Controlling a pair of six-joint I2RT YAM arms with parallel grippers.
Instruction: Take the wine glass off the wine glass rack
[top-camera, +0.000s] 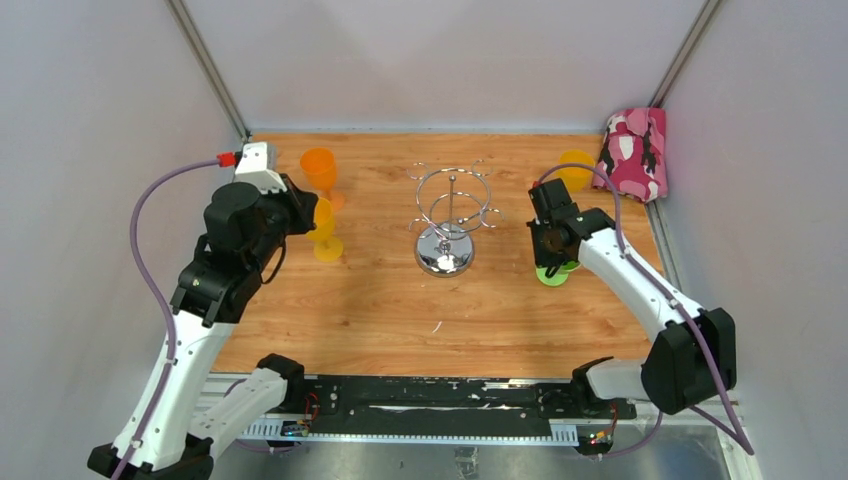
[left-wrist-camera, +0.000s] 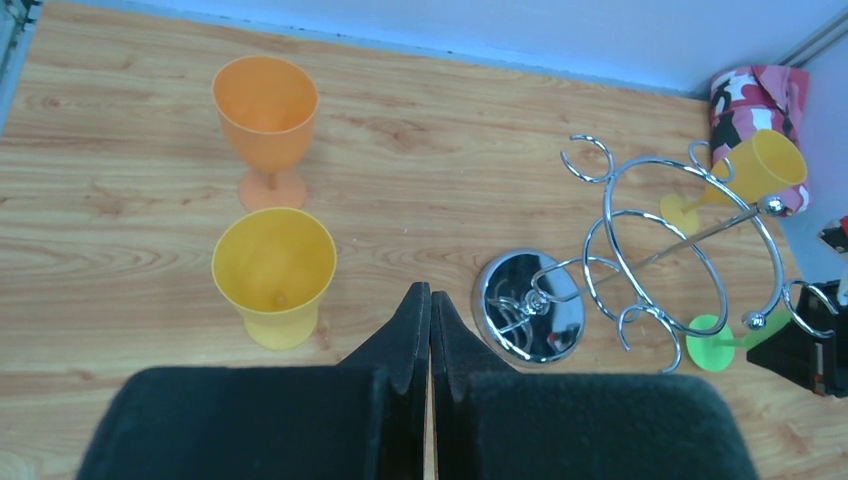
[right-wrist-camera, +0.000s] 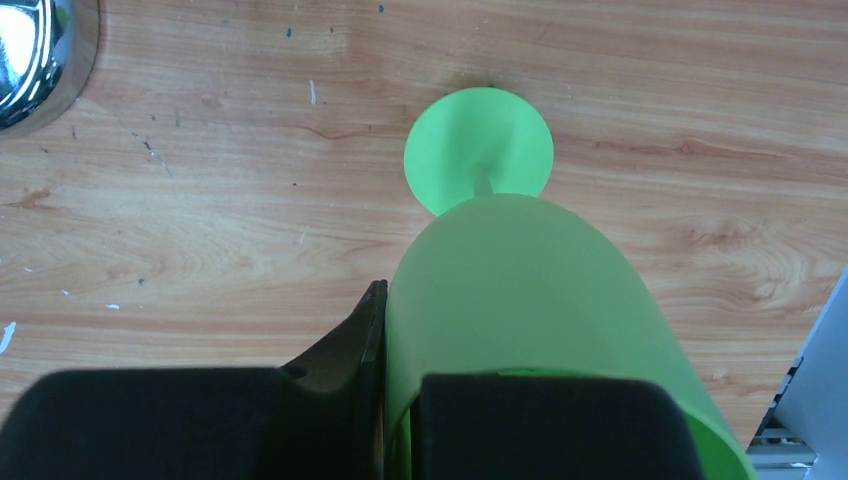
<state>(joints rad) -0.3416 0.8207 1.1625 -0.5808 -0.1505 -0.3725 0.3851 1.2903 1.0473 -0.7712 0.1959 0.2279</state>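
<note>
Right claw (right-wrist-camera: 450, 345) is pinching the bowl wall of the green wine glass (right-wrist-camera: 520, 280) at the rim. The glass is clear of the rack (top-camera: 450, 215) and just to its right, with its foot low over the table (top-camera: 380, 310); whether the foot touches cannot be told. Left claw (left-wrist-camera: 430, 320) is pinched shut on nothing, near a yellow glass (left-wrist-camera: 275, 265). The removal looks done and the set-down is in hand. The next move calls for settling the foot flat, then letting go without tipping the glass.
</note>
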